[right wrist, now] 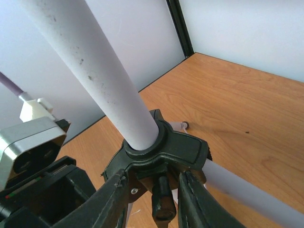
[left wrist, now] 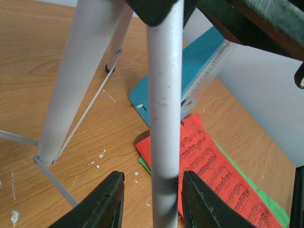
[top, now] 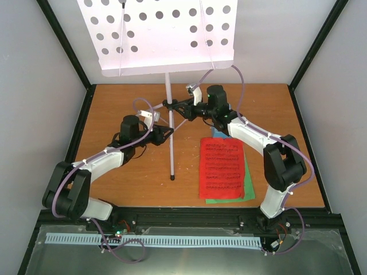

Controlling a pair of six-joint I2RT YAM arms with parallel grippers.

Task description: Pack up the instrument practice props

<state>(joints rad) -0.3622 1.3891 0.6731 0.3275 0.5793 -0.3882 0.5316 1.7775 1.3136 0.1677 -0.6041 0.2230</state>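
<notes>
The music stand [top: 168, 91] is seen upright on the wooden table [top: 132, 183], towards the back, its perforated tray [top: 160, 34] raised at the top of the overhead view. The three legs are spread, and one foot is planted near the middle of the table.

The left gripper [left wrist: 153, 176] is held low at one leg [left wrist: 164, 118] of the stand. Its fingers [left wrist: 102, 202] are spread, with the leg between them. A clear gap is left on one side, so the tube is not pinched.

The right gripper [right wrist: 154, 204] is placed at the black hub [right wrist: 164, 147] where the legs meet the pole [right wrist: 95, 61]. Its jaws are parted on either side of a small black knob [right wrist: 161, 202] under the hub, and space can be seen on both sides of the knob.

To the right of the stand, a red page [top: 221, 168] of printed music is laid flat on a green page [top: 249, 192], whose edges show along the right and near sides. Just behind them, a blue metronome [left wrist: 204, 61] is lying on the table, partly covered by the right arm in the overhead view.
</notes>
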